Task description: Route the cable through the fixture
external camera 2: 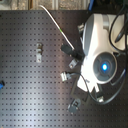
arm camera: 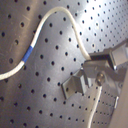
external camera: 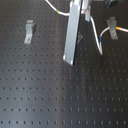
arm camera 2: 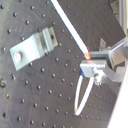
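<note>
Holding the cable (arm camera: 52, 14) pinched in my gripper (arm camera: 97, 75), I'd keep slack low — steer it squarely into the clip (arm camera: 75, 84).

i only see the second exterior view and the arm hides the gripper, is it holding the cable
Observer: It looks so. In the second wrist view the cable runs straight into the gripper, and a loop comes out on the far side.
Operator: is it in a clip yet
Observer: Not in the grey clip that the second wrist view shows. That clip sits apart from the cable with nothing in it.
Operator: any marks near the grip
Observer: Yes, a blue band on the loop just past the gripper.
</note>
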Tool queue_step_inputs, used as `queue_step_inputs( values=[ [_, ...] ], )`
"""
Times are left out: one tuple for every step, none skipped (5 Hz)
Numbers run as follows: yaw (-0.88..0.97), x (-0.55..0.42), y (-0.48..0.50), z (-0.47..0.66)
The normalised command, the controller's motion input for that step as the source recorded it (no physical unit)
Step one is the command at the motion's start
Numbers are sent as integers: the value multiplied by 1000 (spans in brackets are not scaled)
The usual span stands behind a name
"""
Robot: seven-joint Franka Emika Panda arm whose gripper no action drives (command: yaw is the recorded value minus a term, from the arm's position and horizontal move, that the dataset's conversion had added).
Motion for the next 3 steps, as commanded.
queue_step_inputs(
  values=[
    [97, -472, -115, 63],
    [268, -291, 142, -29],
    [426, -75, 116, 0]
  ],
)
